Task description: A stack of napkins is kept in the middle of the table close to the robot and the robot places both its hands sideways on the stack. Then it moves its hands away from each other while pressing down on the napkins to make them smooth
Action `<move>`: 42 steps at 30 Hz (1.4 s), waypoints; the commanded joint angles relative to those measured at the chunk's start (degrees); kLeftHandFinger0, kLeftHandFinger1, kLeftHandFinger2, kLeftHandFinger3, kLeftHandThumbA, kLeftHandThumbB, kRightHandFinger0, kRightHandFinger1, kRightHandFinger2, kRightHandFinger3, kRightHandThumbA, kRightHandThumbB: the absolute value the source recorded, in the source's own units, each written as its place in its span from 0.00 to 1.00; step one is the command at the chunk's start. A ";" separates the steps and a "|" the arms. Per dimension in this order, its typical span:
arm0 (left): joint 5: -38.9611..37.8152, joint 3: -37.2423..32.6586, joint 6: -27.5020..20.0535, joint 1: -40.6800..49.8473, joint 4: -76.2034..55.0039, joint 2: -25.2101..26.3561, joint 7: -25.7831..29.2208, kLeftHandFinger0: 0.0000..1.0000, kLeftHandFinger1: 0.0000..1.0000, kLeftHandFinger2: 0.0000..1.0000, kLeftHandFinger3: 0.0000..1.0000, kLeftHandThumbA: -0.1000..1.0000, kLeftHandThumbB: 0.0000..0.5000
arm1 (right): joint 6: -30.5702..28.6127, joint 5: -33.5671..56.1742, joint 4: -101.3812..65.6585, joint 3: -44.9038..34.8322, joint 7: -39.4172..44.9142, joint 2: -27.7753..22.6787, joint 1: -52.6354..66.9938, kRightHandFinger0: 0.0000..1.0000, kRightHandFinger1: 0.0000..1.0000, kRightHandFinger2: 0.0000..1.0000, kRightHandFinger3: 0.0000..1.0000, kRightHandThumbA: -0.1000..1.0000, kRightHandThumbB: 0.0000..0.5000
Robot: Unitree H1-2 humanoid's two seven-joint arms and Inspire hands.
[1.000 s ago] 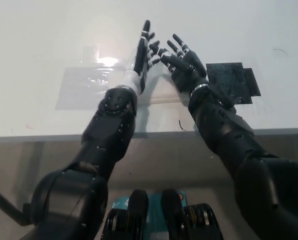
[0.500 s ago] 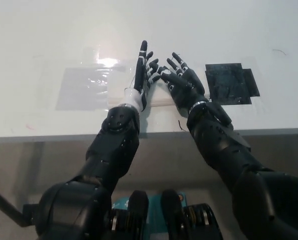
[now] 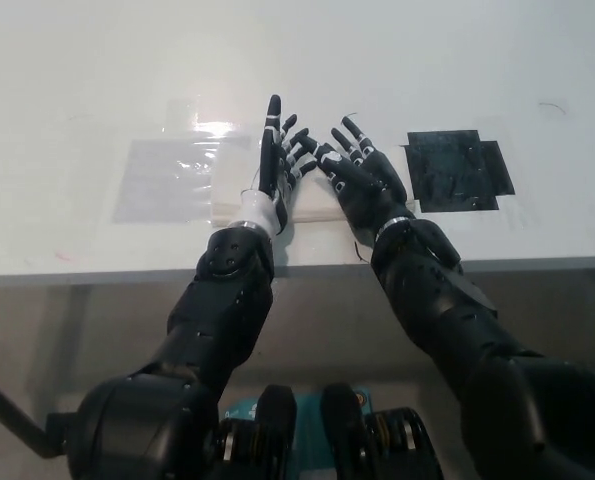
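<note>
the napkins (image 3: 317,203) lie as a low white stack on the table (image 3: 67,90), close to its near edge and roughly in the middle. the stack is hard to separate from the white table top; only its near edge and left end show clearly.

landmark: the stack.
- left hand (image 3: 274,165): set on edge over the left-centre of the stack, fingers straight and spread slightly, pointing away from the robot. it grips nothing. whether its lower edge presses on the stack or only hovers just above cannot be told.
- right hand (image 3: 362,178): over the right-centre of the stack, palm turned down and inward, fingers apart and extended. it grips nothing. contact with the stack cannot be confirmed.
- the fingertips of the two hands are just beside each other above the stack's middle.
- a clear plastic sheet (image 3: 167,178) lies flat to the left of the stack, its right edge touching or overlapping the stack.
- a black patch (image 3: 455,168) lies flat to the right of the stack, near but apart from it.

handling, as a judgement:
- the napkins are light, soft and thin. upper sheets will likely slide or bunch if pushed sideways with little downward load.
- no grasp is needed. apply the hands at the stack's middle, press down first, then draw outward toward each end.
- uneven pressure may drag the whole stack toward the sheet or the patch, or off the near edge.
</note>
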 commanded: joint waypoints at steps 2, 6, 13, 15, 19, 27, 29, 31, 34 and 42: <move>-0.47 0.22 2.54 1.61 1.78 3.21 0.80 1.00 1.00 1.00 1.00 1.00 0.84 | 2.86 0.54 1.36 -0.72 -2.33 -1.16 1.46 1.00 1.00 1.00 1.00 1.00 0.79; -1.92 1.75 2.58 1.22 1.62 5.25 0.19 1.00 1.00 1.00 1.00 1.00 0.83 | 2.05 2.54 1.28 -3.24 -3.62 -3.51 1.41 1.00 1.00 1.00 1.00 1.00 0.83; -2.49 2.70 2.00 0.90 1.40 7.77 -1.87 1.00 1.00 1.00 1.00 1.00 0.81 | 1.65 1.76 1.08 -3.37 -4.79 -7.16 1.56 1.00 1.00 1.00 1.00 1.00 0.84; -2.60 2.88 1.74 1.02 1.22 8.13 -2.02 1.00 1.00 1.00 1.00 1.00 0.77 | 1.81 2.28 0.99 -3.84 -4.09 -8.14 1.96 1.00 1.00 1.00 1.00 1.00 0.84; -3.29 3.55 0.96 1.18 0.88 8.24 -2.38 1.00 1.00 1.00 1.00 1.00 0.76 | 1.91 2.07 0.92 -3.85 -4.15 -9.88 2.37 1.00 1.00 1.00 1.00 1.00 0.81; -3.96 3.97 0.00 1.09 0.63 9.35 -2.88 1.00 1.00 1.00 1.00 1.00 0.75 | 1.87 2.60 0.95 -4.61 -4.96 -12.45 2.42 1.00 1.00 1.00 1.00 1.00 0.80; -4.09 4.08 -0.52 1.19 0.56 9.55 -2.97 1.00 1.00 1.00 1.00 1.00 0.75 | 1.88 2.86 0.97 -4.86 -4.80 -12.75 2.51 1.00 1.00 1.00 1.00 1.00 0.79; -4.24 4.09 -0.64 1.50 0.51 9.74 -3.29 1.00 1.00 1.00 1.00 1.00 0.74 | 1.87 2.95 0.98 -4.97 -4.56 -13.07 2.89 1.00 1.00 1.00 1.00 1.00 0.82; -4.37 4.08 -0.59 1.74 0.46 10.10 -3.65 1.00 1.00 1.00 1.00 1.00 0.77 | 1.72 3.17 1.03 -5.33 -4.07 -13.27 3.31 1.00 1.00 1.00 1.00 1.00 0.85; -3.80 3.32 -3.12 2.30 -1.29 11.80 -6.00 1.00 1.00 1.00 1.00 1.00 0.79 | 1.60 2.39 0.81 -4.50 -3.33 -13.62 3.32 1.00 1.00 1.00 1.00 1.00 0.88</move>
